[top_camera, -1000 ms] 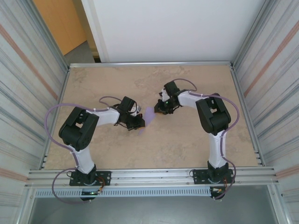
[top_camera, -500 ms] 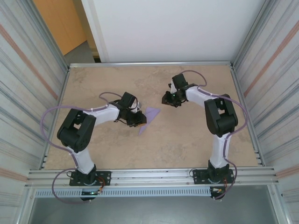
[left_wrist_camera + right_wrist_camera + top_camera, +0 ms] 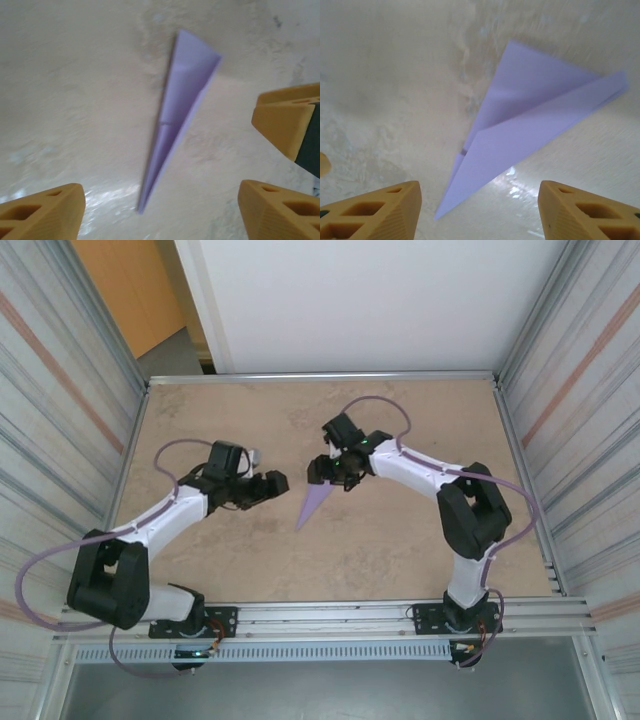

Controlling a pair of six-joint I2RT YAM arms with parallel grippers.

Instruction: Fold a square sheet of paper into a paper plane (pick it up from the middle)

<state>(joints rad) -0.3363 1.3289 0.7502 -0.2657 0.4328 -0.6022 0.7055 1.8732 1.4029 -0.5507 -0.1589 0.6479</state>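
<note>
Since the earlier frame the left gripper (image 3: 272,482) had been drawn back from the paper plane (image 3: 312,503) and the right gripper (image 3: 324,472) brought near its wide end; both sets of jaws were held wide, nothing gripped. The plane was left flat on the worktop (image 3: 400,550) between them, judged light, flimsy and easily crushed, best pinched at its centre ridge mid-length; no writing was seen.

My left arm extends forward and inward. The left end effector (image 3: 272,483) points right, its fingers (image 3: 45,212) spread wide and holding nothing. My right arm arcs forward and inward with the elbow raised. The right end effector (image 3: 325,473) points left, its fingers (image 3: 375,210) likewise spread.
</note>
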